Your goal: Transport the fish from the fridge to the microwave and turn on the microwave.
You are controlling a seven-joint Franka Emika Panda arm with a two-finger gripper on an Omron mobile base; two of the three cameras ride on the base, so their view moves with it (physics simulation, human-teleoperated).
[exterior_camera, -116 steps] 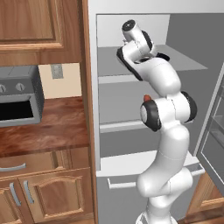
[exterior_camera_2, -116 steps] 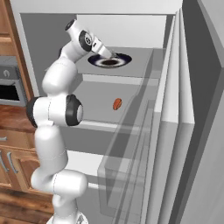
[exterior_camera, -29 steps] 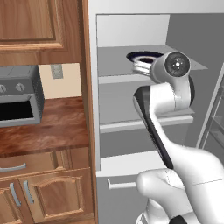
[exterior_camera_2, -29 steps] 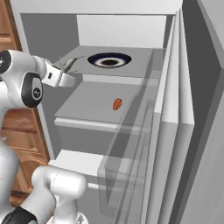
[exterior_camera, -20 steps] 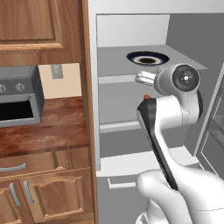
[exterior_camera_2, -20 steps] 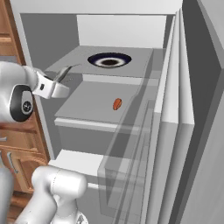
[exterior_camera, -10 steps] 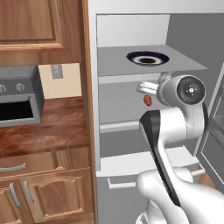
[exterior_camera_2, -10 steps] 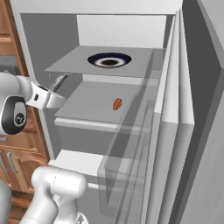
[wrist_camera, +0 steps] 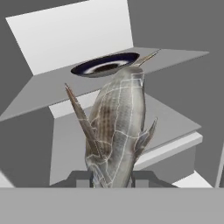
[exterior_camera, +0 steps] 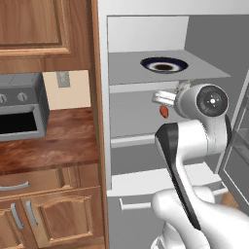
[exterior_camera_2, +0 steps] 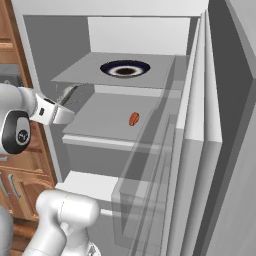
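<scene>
Your two-finger gripper (wrist_camera: 111, 177) is clamped on the pale grey, scaly fish (wrist_camera: 117, 127), held just outside the tall white-grey fridge (exterior_camera_2: 190, 100), in front of its middle shelf. The fish stands tall above the jaws, so a quick swing could twist it loose. Its tail could clip the fridge's left wall; open room lies toward you, away from the shelves.

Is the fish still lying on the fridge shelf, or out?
Out: the fish is clamped in the gripper, off the shelf.
</scene>
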